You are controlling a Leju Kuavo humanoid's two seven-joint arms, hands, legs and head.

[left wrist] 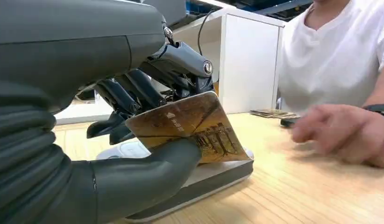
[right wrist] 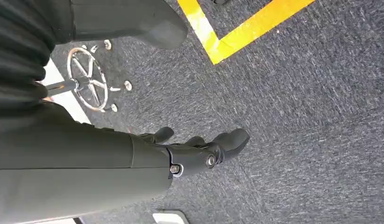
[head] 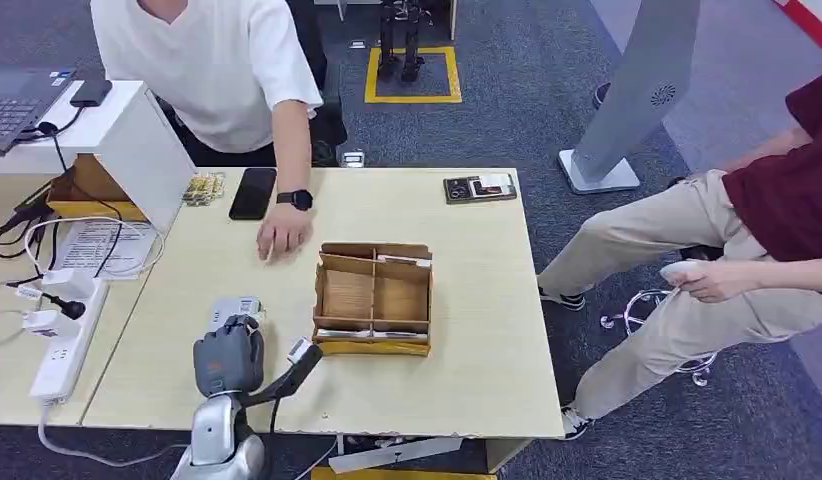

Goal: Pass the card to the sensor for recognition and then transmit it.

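My left hand (head: 227,357) hovers at the table's front left, just over the flat grey and white sensor (head: 234,308). In the left wrist view its thumb and fingers (left wrist: 134,95) pinch a brown and gold card (left wrist: 192,126), tilted with its lower edge close above the sensor (left wrist: 213,179); whether the two touch I cannot tell. My right hand (right wrist: 199,149) hangs over grey carpet, fingers apart and holding nothing.
A person in a white shirt rests a hand (head: 282,235) on the table beyond the sensor, beside a black phone (head: 252,192). A wooden divided box (head: 374,297) stands right of my left hand. A power strip (head: 62,345) lies left. Another person (head: 747,250) sits at right.
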